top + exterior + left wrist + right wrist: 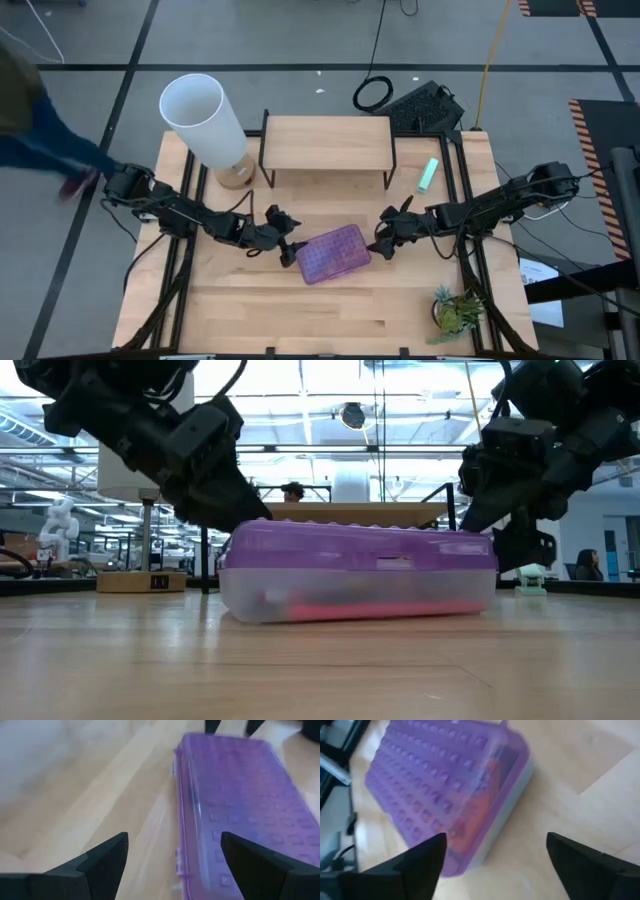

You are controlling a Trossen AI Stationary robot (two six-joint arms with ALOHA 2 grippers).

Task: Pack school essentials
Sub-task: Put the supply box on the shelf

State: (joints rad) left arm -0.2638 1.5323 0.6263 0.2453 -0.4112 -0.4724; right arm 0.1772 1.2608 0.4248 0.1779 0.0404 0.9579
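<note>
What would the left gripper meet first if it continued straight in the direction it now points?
Most likely the purple-lidded case. The left gripper is open and points at the case's near end, which lies just ahead between its fingers in the left wrist view. The gap looks small, though depth is unclear.

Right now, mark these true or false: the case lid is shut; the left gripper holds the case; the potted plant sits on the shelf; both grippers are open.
1. The case lid is shut. True.
2. The left gripper holds the case. False: its open fingers are beside it, gripping nothing.
3. The potted plant sits on the shelf. False: it stands at the table's front right corner.
4. Both grippers are open. True; the right gripper too.
</note>
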